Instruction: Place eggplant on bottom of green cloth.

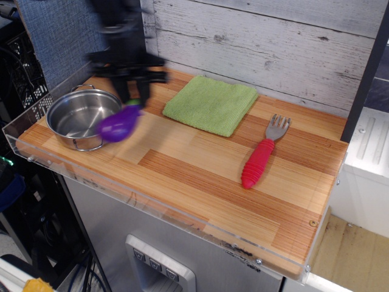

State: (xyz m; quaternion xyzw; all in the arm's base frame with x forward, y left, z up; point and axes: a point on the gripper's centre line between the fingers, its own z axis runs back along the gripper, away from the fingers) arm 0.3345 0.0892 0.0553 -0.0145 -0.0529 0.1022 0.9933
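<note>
One eggplant (118, 123) is hanging blurred from the pincer (132, 97), which is clamping its green stem end, just over the pot (82, 118) rim at the desk (200, 176) left. It is sitting well short of the cloth (210, 103). Best play now, I'd say: carrying it right at height, clearing the cloth's near edge, then lowering slowly onto that near strip before letting go.

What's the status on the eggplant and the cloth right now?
Gripper shut on eggplant, blurred, held up beside the pot. Cloth bare, to the right. Nothing between them; fork lies off to the far side.
</note>
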